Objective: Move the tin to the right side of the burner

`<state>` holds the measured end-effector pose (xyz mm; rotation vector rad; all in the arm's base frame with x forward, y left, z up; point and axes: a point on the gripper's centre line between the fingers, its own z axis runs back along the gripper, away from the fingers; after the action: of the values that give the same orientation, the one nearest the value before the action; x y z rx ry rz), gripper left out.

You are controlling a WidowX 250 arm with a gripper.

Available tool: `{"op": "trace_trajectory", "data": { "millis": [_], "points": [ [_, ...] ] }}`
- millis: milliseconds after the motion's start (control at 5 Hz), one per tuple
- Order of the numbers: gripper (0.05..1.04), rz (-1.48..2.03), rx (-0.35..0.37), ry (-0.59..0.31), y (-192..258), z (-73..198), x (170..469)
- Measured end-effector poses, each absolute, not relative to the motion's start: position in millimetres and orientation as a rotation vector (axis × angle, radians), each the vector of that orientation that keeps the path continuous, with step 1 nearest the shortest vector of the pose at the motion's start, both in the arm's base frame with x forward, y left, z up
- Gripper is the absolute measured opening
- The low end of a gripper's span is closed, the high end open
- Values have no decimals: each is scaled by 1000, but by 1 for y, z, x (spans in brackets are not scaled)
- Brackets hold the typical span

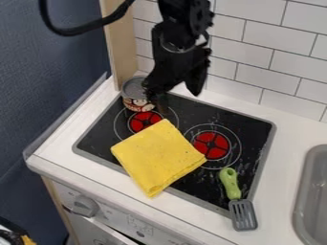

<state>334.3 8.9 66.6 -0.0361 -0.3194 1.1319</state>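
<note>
Black stovetop (251, 125) set in a white counter (284, 158), tiled wall (252, 62) behind. The gripper (176, 93), its fingers apart, hangs beside the tin (136, 94), which stands at the stovetop's back-left corner. A yellow cloth (158, 157) and green-handled spatula (243, 214) lie in front; sink (310, 191) at right.

Looks like a toy kitchen: small stovetop (236, 122), sink (305, 191), tiled wall (256, 62)
</note>
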Motion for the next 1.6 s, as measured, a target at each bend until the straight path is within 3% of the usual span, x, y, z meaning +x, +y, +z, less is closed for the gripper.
{"op": "trace_trajectory", "data": {
  "millis": [400,800,1000,1200,1600],
  "points": [
    [1001,1294,-1,-382,55,46,391],
    [1001,1427,64,-445,97,39,423],
    [1001,1474,168,-472,123,37,422],
    [1001,1499,224,-476,136,41,416],
    [1001,1515,249,-415,143,28,408]
  ]
}}
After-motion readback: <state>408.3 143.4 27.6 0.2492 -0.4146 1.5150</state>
